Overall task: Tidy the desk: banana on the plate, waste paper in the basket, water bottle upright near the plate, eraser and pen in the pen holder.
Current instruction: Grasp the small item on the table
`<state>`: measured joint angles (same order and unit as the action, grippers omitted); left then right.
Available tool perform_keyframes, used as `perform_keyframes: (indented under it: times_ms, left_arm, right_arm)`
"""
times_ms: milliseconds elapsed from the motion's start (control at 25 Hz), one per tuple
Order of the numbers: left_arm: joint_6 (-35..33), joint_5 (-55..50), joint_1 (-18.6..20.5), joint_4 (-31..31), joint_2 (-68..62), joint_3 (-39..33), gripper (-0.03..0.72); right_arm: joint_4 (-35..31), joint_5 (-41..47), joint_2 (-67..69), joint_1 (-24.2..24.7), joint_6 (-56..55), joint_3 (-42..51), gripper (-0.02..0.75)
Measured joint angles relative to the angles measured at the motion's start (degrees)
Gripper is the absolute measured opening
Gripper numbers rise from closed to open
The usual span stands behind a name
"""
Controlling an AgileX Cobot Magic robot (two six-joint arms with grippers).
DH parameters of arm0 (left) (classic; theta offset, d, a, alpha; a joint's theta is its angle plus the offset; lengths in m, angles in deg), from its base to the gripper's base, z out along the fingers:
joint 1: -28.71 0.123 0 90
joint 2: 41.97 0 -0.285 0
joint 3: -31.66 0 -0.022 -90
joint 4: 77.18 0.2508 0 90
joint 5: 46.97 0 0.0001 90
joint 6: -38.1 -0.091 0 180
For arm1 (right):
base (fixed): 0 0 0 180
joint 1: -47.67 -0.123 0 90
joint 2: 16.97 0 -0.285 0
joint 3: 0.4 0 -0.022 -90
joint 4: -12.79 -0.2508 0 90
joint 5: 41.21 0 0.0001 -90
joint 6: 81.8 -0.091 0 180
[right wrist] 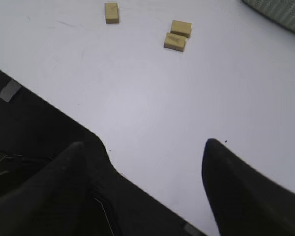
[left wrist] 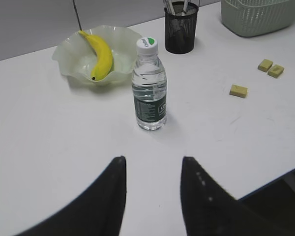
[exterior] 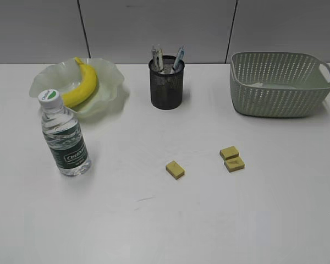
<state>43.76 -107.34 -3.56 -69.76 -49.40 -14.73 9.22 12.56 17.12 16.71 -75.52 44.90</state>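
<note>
Since three small yellow block erasers (exterior: 175, 169) lie loose on the plain white desk (exterior: 165, 220), near my black wire-mesh pen holder (exterior: 166, 83), I bring my wide, empty right pincer (right wrist: 142, 162) at a slant toward one, to squeeze its flat sides.

On the desk (exterior: 165, 220): 3 yellow erasers (exterior: 175, 169), 1 banana (exterior: 83, 84), 1 plate (exterior: 107, 74), 1 water bottle (exterior: 65, 136), 1 pen holder (exterior: 166, 88), 1 basket (exterior: 280, 85). Pen count inside the holder: unclear.
</note>
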Motion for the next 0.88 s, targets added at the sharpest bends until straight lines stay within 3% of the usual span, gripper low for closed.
perform_keyframes:
  times_ms: [360, 680, 880]
  left_arm:
    - [0.0, 0.0, 0.0, -0.1, 0.0, 0.0, 0.279]
    - [0.0, 0.0, 0.0, -0.1, -0.5, 0.0, 0.279]
    - [0.0, 0.9, 0.0, -3.6, -9.7, 0.7, 0.279]
  right_arm:
    - [0.4, 5.2, -19.5, 0.0, -1.0, 2.6, 0.572]
    - [2.8, 5.3, -24.9, 0.0, -3.6, 2.6, 0.572]
    - [3.6, 5.4, -26.6, 0.0, -4.7, 2.7, 0.572]
